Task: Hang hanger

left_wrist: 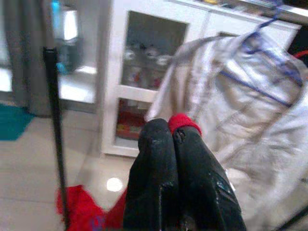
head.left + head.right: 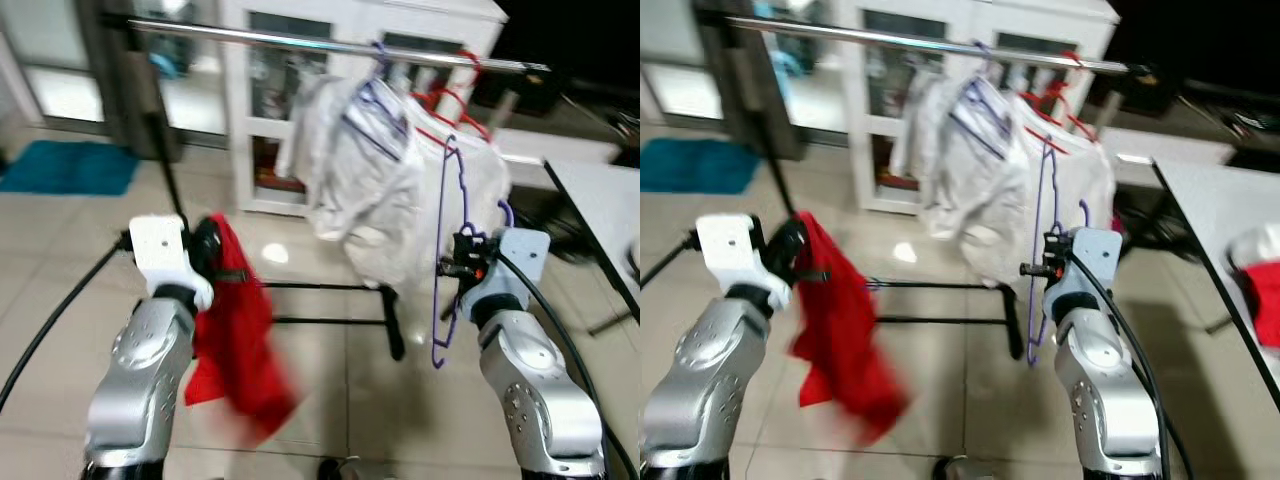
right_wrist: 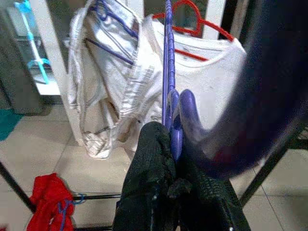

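The right gripper is clamping a bare purple hanger, its fingers pressed together on the wire near the hook end, as the right wrist view shows. The hanger is standing roughly upright in front of the robot, its long loop reaching above and below the gripper, well below the rail. The left gripper is pinching a red cloth between closed fingers; the cloth is hanging loose beside the left arm, above the floor.

On the rail, a white shirt is hanging on another purple hanger, and beside it a second white shirt is hanging on a red hanger. A white cabinet is standing behind the rack, and a table is at the robot's right.

The step in hand is probably lifting the bare hanger to the rail. To do it well, the right arm should be raising the hook above the rail at a free stretch, left of the shirts, with the hook's opening facing the bar, then lowering until the wire is bearing on the metal before the fingers let go. Going in among the shirts risks snagging fabric or the other hooks. The red cloth should be kept away from the rack's lower bars.
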Tool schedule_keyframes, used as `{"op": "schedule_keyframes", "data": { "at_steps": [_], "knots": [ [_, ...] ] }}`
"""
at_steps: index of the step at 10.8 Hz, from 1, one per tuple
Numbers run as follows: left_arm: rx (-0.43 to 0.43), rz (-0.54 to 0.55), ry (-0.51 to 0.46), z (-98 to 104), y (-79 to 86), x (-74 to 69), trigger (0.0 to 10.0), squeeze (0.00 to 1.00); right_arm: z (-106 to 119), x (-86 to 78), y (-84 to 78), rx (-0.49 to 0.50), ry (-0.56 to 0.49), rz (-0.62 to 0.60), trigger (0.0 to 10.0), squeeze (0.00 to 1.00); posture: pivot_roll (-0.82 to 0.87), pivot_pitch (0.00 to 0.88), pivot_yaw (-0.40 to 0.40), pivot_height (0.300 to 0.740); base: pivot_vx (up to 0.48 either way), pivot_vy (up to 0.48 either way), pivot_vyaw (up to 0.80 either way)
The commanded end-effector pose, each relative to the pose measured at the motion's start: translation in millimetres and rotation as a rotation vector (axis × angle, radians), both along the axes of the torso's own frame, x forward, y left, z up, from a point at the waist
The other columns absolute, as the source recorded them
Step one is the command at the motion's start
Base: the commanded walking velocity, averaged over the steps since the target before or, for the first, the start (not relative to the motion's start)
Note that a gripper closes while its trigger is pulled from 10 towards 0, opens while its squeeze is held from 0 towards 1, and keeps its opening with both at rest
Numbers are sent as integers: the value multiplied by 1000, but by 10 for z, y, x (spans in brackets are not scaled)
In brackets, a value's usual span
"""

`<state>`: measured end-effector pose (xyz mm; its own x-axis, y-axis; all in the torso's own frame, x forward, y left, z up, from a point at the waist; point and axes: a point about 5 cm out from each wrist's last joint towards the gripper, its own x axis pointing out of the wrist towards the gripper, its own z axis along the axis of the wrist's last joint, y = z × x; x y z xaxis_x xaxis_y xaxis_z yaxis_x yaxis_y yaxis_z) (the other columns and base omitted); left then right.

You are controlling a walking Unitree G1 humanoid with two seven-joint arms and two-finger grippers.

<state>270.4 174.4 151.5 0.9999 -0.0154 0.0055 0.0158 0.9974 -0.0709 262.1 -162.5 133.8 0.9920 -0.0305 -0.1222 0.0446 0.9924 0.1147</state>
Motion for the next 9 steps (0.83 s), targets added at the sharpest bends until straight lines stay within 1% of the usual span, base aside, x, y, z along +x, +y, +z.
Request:
{"op": "schedule_keyframes", "data": {
  "at_steps": [1,2,3,4,5,6,7,8,9],
  "knots": [
    [0,13,25,-2,-14,-4,10000,0,9,22,-21,20,-9,-10,10000,0,-41,25,-94,740,0,0,0],
    [-99,-36,42,-34,-26,-35,10000,0,-3,22,2,8,-2,-12,10000,0,-44,18,-95,740,0,0,0],
    [-40,-65,44,-59,-25,-34,10000,0,0,34,10,-13,6,-6,10000,0,-45,16,-96,740,0,0,-800],
    [-28,-62,50,-57,-27,-28,10000,0,1,37,6,-28,11,0,10000,0,-42,25,-93,740,0,0,-800],
    [-26,-83,69,-51,-38,-48,10000,0,-17,15,29,-21,33,39,10000,0,-40,30,-93,740,0,0,-800],
    [-46,-79,91,-76,-8,-69,10000,0,-27,-3,53,0,41,44,10000,0,-44,22,-92,740,0,0,-800],
    [-76,-90,115,-101,-8,-74,10000,0,-2,2,76,32,19,51,10000,0,-44,22,-92,740,0,0,-800],
    [-121,-80,214,-197,19,-75,10000,0,95,29,103,63,-42,90,10000,0,-44,24,-82,740,0,0,-800],
    [-86,-61,221,-201,29,-89,10000,0,77,24,78,41,-34,81,10000,0,-43,25,-82,740,0,0,-800]
  ]
}}
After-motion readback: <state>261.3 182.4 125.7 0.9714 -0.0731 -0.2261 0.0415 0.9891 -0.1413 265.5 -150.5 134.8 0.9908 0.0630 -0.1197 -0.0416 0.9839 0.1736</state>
